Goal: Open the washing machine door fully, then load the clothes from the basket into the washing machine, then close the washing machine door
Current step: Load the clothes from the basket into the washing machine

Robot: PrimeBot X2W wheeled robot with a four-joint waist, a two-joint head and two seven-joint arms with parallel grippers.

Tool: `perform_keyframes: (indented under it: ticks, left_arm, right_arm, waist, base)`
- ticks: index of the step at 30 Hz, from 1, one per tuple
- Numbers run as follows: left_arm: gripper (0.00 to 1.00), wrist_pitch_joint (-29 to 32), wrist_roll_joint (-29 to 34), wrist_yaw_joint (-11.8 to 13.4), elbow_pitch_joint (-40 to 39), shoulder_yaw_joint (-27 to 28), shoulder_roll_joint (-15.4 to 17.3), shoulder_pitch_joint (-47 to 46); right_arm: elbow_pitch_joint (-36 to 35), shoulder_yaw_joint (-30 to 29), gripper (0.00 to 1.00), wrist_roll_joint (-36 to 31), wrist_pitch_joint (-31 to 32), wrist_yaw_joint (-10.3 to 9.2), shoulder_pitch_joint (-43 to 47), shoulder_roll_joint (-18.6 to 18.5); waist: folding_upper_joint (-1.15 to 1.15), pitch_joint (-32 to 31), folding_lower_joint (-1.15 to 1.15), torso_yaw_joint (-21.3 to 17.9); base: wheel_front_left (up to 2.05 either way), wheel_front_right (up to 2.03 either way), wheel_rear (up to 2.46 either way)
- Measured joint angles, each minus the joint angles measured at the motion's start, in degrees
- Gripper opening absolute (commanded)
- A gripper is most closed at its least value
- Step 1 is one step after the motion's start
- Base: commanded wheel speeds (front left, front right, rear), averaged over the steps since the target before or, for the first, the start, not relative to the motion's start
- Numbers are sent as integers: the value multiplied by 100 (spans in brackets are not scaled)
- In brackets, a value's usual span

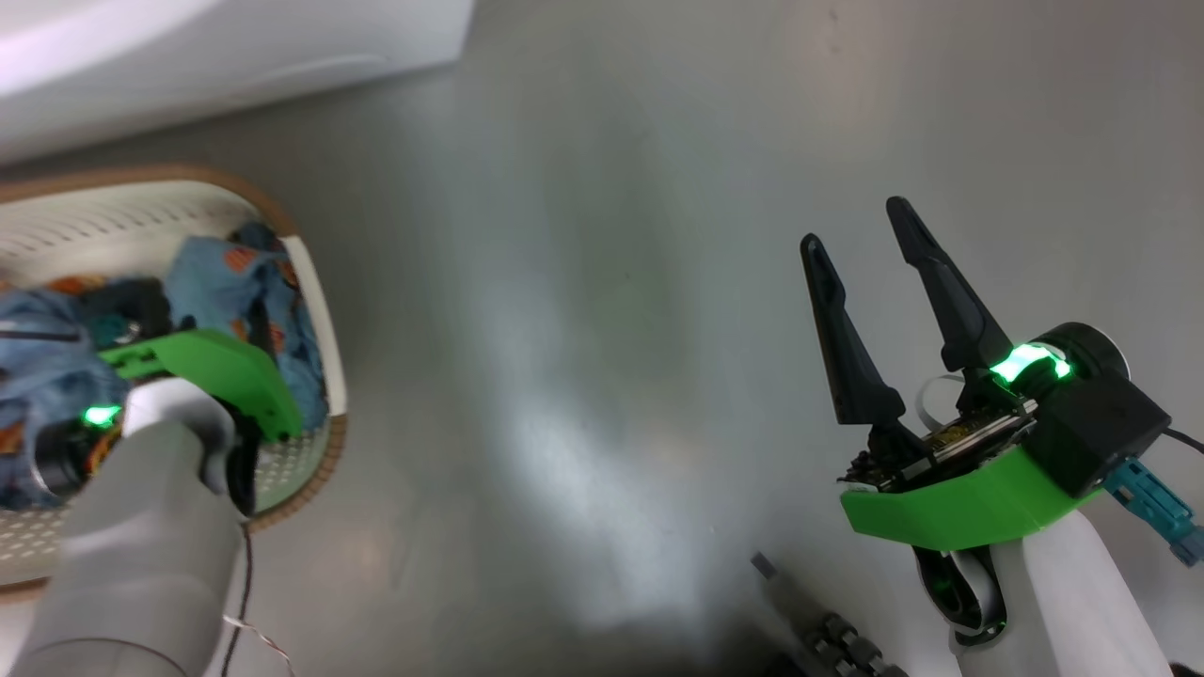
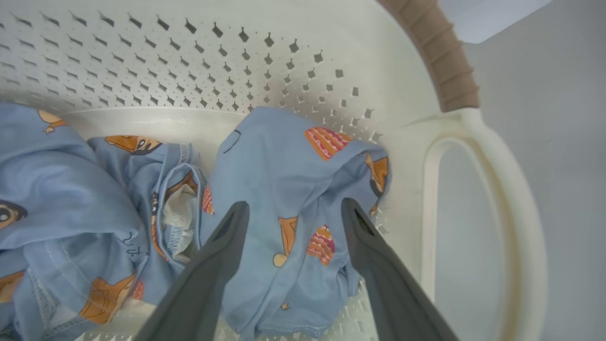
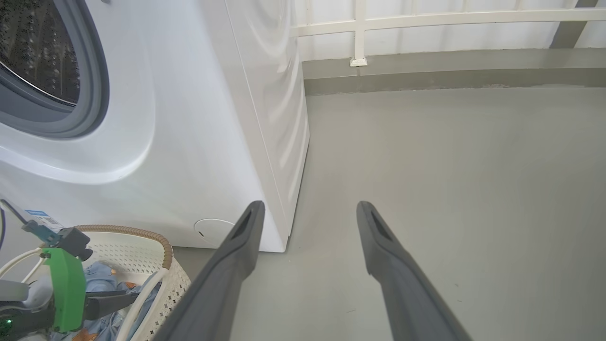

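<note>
**Left gripper** (image 2: 293,206): its fingers (image 2: 222,246) stand wide apart and clamp nothing. They point down into the basket, one on either side of a raised fold of the clothes (image 2: 289,166). The tips are at or just above the fabric; contact cannot be confirmed. A second crumpled heap of the same blue printed cloth lies to the left of the fingers in the left wrist view. Beyond the tips rises the perforated wall of the basket (image 2: 265,61), and its side handle (image 2: 497,189) is just to their right.

**Right gripper** (image 1: 854,224): its fingers are likewise spread and empty, hanging over bare floor (image 3: 450,189), well apart from the basket. Ahead and to the left of these fingers stands the washing machine (image 3: 199,142), with the basket close against its lower front.

**Status**
- **Step one:** the drum (image 3: 38,52) and its grey rubber ring (image 3: 92,94) are uncovered, so the washing machine door is judged open. How far it is swung cannot be told.
- **Step two:** judged not begun. At least two pieces lie in the basket and none is gripped. The visible part of the drum is dark, with no cloth discernible there.
- **Step three:** outstanding.

**Judgement:** loading is at its start, with the first grasp pending.
</note>
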Motion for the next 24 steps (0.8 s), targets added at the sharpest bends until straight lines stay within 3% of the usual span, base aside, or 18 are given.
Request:
perform_keyframes:
  ticks: [15, 16, 18, 19, 24]
  left_arm:
    - [100, 441, -64, 364, 44, 59, 504, -500]
    - [81, 441, -64, 397, 44, 59, 509, -523]
    - [18, 443, -67, 482, 42, 64, 498, -548]
    - [0, 437, -67, 538, 43, 63, 494, -548]
    - [0, 352, -80, 594, 43, 60, 459, -548]
  right_arm:
    - [-202, 77, 100, 151, -32, 0, -119, 58]
    - [-203, 78, 100, 151, -32, 1, -122, 59]
    - [-202, 78, 100, 151, -32, 13, -127, 60]
    - [-202, 77, 100, 151, -32, 13, -136, 60]
    - [-200, 79, 100, 152, -32, 13, -205, 67]
  waist:
    - [0, 984, 0, -473]
    - [0, 1017, 0, -492]
    - [0, 1066, 0, -515]
    - [0, 1076, 0, -516]
    - [0, 1075, 0, -465]
  base:
    - [0, 0, 0]
    - [0, 0, 0]
    - [0, 0, 0]
    - [0, 0, 0]
    - [0, 0, 0]
